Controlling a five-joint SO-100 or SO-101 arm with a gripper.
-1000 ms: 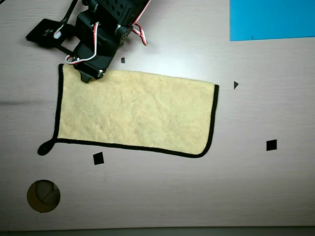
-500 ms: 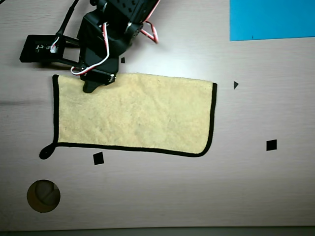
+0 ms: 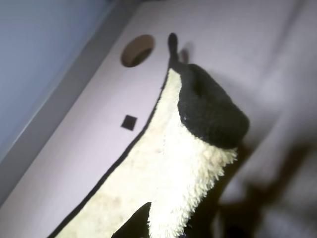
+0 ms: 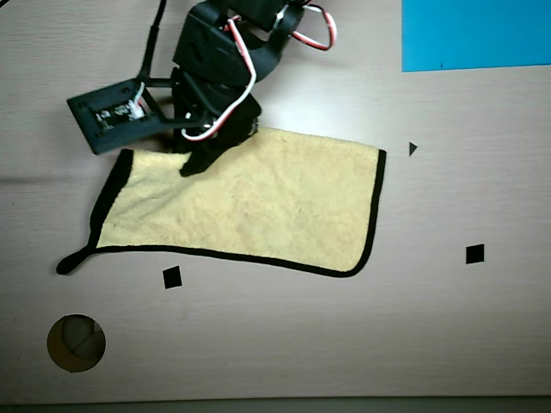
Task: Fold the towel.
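towel [image 4: 258,202]: top edge lifted off table [image 4: 344,344] | jaws [image 4: 200,155]: at its top edge, closure unclear | hole [image 4: 76,342]: contents unclear

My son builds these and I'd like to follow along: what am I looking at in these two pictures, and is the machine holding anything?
It is a small robot arm on a table, meant to fold a towel. The overhead view looks straight down; the wrist view comes from a camera riding on the arm, so it sees the cloth very close. The yellow towel with black edging lies mostly flat, and the gripper sits at its upper edge. In the wrist view the towel's black edging hangs from the cloth, which looks lifted, so it seems pinched. Also on the table: small black square markers, a round hole and a blue sheet.
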